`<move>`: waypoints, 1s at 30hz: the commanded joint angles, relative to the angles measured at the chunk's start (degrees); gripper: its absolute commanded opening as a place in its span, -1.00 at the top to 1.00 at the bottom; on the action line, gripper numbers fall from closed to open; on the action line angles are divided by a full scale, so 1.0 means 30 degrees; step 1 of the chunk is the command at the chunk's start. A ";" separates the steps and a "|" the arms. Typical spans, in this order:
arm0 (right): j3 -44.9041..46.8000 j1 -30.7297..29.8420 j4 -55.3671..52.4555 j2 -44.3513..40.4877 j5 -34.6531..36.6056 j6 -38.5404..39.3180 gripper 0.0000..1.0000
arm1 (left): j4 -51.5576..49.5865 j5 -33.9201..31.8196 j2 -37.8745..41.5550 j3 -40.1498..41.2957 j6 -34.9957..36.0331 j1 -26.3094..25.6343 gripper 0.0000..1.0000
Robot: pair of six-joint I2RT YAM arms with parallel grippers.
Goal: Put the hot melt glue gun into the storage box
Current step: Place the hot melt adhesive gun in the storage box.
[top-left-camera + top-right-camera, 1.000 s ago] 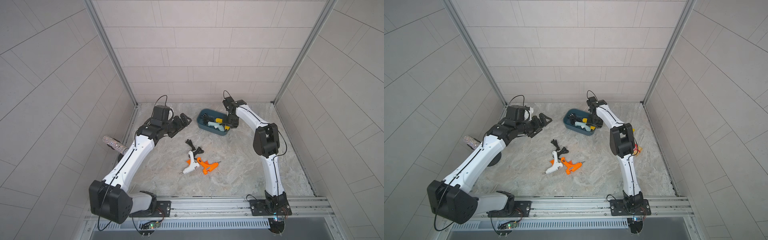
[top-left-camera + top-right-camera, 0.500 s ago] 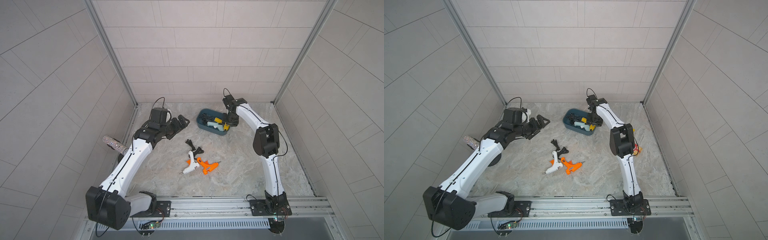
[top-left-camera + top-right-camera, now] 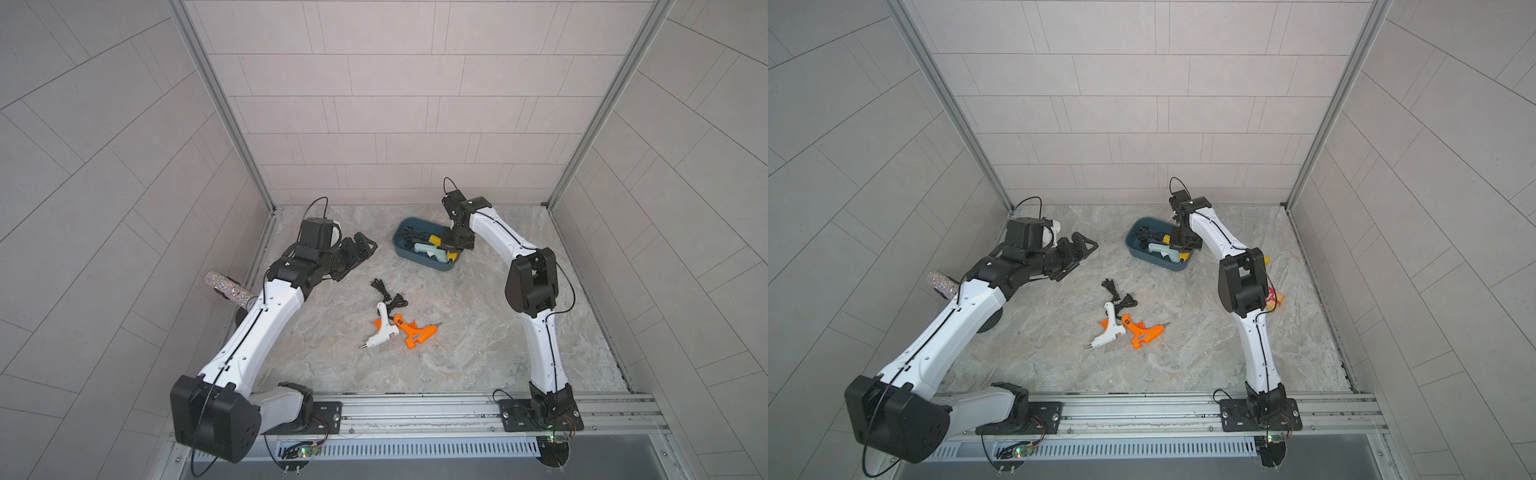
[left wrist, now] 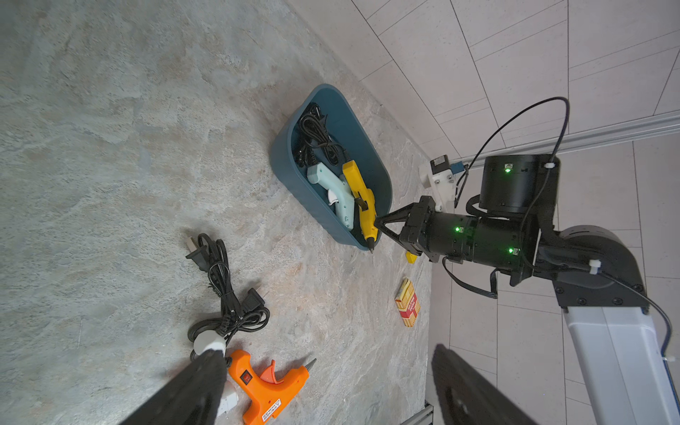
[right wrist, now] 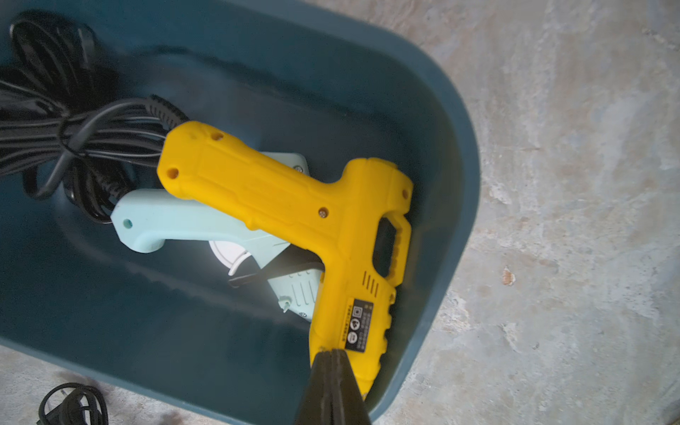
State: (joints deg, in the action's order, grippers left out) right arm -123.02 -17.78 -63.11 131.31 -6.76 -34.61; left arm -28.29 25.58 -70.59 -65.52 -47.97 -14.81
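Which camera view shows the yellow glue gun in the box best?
The right wrist view: there the yellow glue gun fills the picture, lying across a pale blue glue gun in the storage box. The left wrist view shows it whole but small. In both top views the right gripper hides part of it.

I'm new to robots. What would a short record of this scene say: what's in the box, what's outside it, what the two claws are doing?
Storage box: dark teal tub, no lid
In the box: yellow glue gun lying over a pale blue glue gun, beside bundled black cords
On the table: white glue gun and orange glue gun, side by side
Right gripper: shut, empty, tip at the yellow gun's nozzle end
Left gripper: open, empty, apart from all guns
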 commanded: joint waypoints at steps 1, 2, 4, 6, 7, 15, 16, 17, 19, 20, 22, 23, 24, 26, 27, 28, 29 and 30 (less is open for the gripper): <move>0.0167 -0.0079 -0.0496 0.0969 0.0044 -0.0127 0.85 | -0.0207 -0.0053 0.0475 0.0203 0.0123 0.0158 -0.90; 0.0191 -0.0079 -0.0481 0.1205 0.0001 -0.0131 0.86 | -0.0207 -0.0061 0.0462 0.0191 0.0139 0.0174 -0.90; 0.0225 -0.0079 -0.0374 0.1565 -0.0110 -0.0175 0.86 | -0.0206 -0.0061 0.0451 0.0192 0.0120 0.0188 -0.90; 0.0198 -0.0078 -0.0321 0.1793 -0.0302 -0.0265 0.87 | -0.0207 -0.0016 0.0422 0.0228 0.0124 0.0172 -0.90; 0.0169 -0.0077 -0.0277 0.1793 -0.0378 -0.0296 0.87 | -0.0207 -0.0032 0.0415 0.0240 0.0106 0.0180 -0.90; 0.0432 -0.0239 -0.0013 -0.0051 -0.0200 -0.0128 0.73 | -0.0407 -0.0097 0.0728 0.0467 0.0080 0.0182 -0.91; 0.0707 -0.0273 0.0236 -0.0706 0.0014 -0.0045 0.65 | -0.0469 -0.0133 0.0806 0.0494 0.0091 0.0188 -0.92; 0.0972 -0.0277 0.0455 -0.1324 0.0165 0.0021 0.57 | -0.0528 -0.0172 0.0895 0.0510 0.0108 0.0196 -0.93; 0.1188 -0.0287 0.0548 -0.2179 0.0228 0.0051 0.40 | -0.0632 -0.0178 0.1054 0.0618 0.0131 0.0201 -0.93; 0.1149 -0.0313 0.0339 -0.2433 0.0165 0.0100 0.38 | -0.0647 -0.0178 0.1111 0.0658 0.0108 0.0217 -0.94; 0.1189 -0.0328 -0.0193 -0.2657 -0.0217 0.0213 0.46 | -0.0674 -0.0178 0.1245 0.0801 0.0093 0.0211 -0.94; 0.1333 -0.0337 -0.0480 -0.2734 -0.0462 0.0217 0.54 | -0.0665 -0.0154 0.1277 0.0824 0.0064 0.0219 -0.93; 0.1595 -0.0370 -0.0579 -0.2798 -0.0649 0.0229 0.60 | -0.0670 -0.0147 0.1302 0.0845 0.0103 0.0234 -0.94; 0.2526 -0.0531 -0.0291 -0.3149 -0.0887 0.0097 0.74 | -0.0676 -0.0104 0.1374 0.0886 0.0104 0.0236 -0.93; 0.2977 -0.0581 -0.0115 -0.3283 -0.0985 0.0005 0.79 | -0.0676 -0.0095 0.1374 0.0908 0.0109 0.0222 -0.93; 0.3410 -0.0632 0.0048 -0.3388 -0.1095 -0.0121 0.84 | -0.0676 -0.0090 0.1424 0.0944 0.0109 0.0234 -0.92; 0.3740 -0.0660 0.0158 -0.3425 -0.1148 -0.0202 0.88 | -0.0676 -0.0046 0.1453 0.0968 0.0106 0.0226 -0.92; 0.3996 -0.0664 0.0232 -0.3459 -0.1226 -0.0269 0.89 | -0.0705 -0.0061 0.1467 0.0977 0.0124 0.0228 -0.92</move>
State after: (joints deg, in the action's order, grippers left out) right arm -113.47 -19.25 -61.49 121.54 -9.63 -34.87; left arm -30.15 25.50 -67.48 -63.18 -47.99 -14.52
